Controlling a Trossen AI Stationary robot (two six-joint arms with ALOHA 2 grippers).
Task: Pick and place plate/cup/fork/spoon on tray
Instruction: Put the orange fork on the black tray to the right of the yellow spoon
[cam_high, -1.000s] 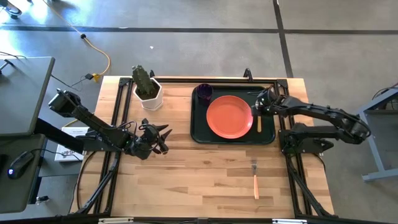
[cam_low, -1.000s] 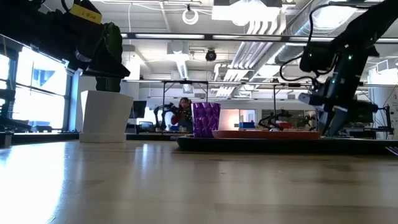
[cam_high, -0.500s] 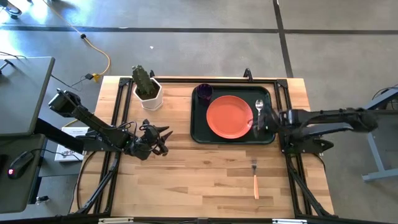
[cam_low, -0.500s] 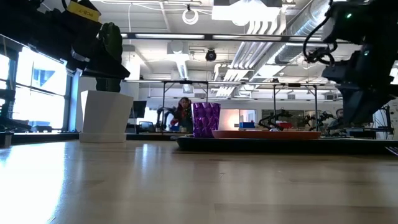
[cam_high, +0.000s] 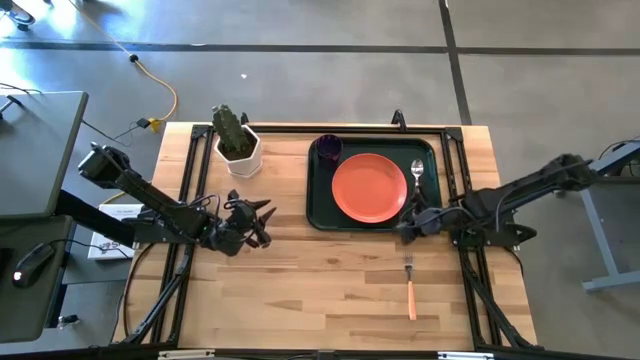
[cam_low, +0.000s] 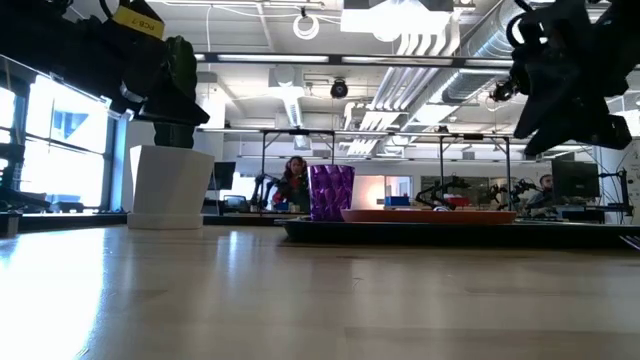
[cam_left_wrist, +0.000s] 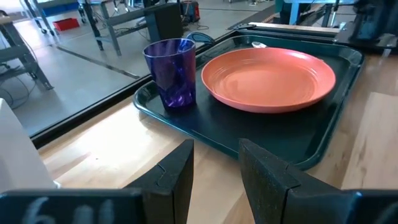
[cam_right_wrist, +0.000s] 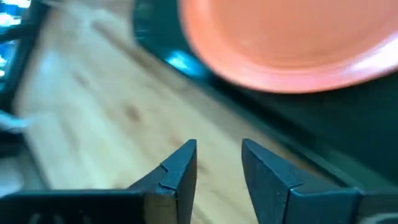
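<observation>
- Since a second ago my right gripper (cam_high: 404, 230) has swung off the tray's right edge, where it hung over the spoon, and come toward me to the tray's near right corner; spoon, plate and cup lie as before.
- Fork (cam_high: 410, 287): nearest item, flat on the bare wood, well clear of the tray, tines pointing toward it, orange handle toward me.
- Right gripper: I see it over the table edge of the tray's near right corner, between the fork and the plate; jaws parted with nothing between them, as the right wrist view shows.
- Left gripper (cam_high: 262, 222): parked over the wood left of the tray, pointing at it; fingers (cam_left_wrist: 176, 178) spread, holding nothing.
- Tray (cam_high: 318, 214): dark green, on the right half of the table, carrying three items.
- Plate (cam_high: 368, 187): orange-red, flat in the tray's middle.
- Spoon (cam_high: 417, 176): in the tray just right of the plate, bowl toward the far side.
- Cup (cam_high: 330, 149): purple, upright in the tray's far left corner, just beside the plate.
- Cactus pot (cam_high: 239, 150): white, at the far left of the table, well apart from the tray.
- Person (cam_low: 294, 183): I see one far back in the room behind the table in the low view.
</observation>
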